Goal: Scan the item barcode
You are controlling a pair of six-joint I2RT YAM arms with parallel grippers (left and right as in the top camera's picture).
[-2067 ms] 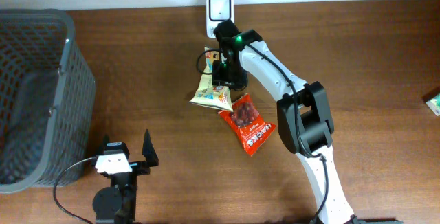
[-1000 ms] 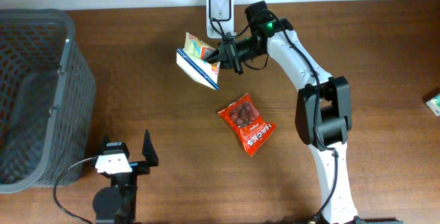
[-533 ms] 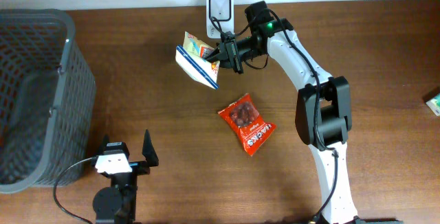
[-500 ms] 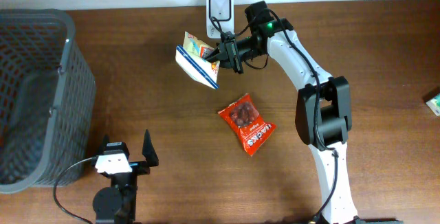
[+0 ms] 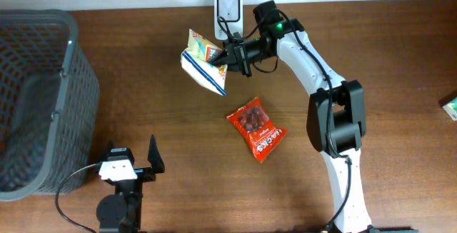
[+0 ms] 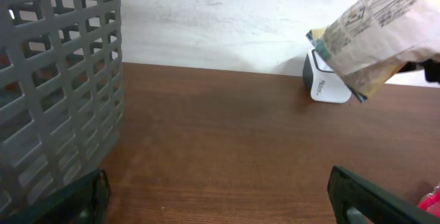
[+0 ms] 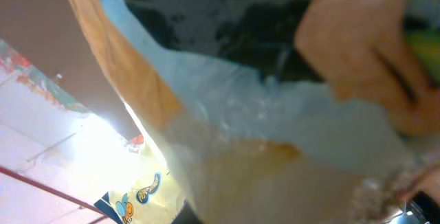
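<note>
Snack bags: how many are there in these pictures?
2. A white-and-yellow bag is held up by the right gripper, just left of the white scanner. A red bag lies flat on the table, nearer the middle. The grey basket may hide more.

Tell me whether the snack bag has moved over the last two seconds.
Yes. The snack bag moved away from the red packet, up-left in the overhead view, and is now left of the white scanner.

White right arm, black joints, black right hand, green light, black cables
</note>
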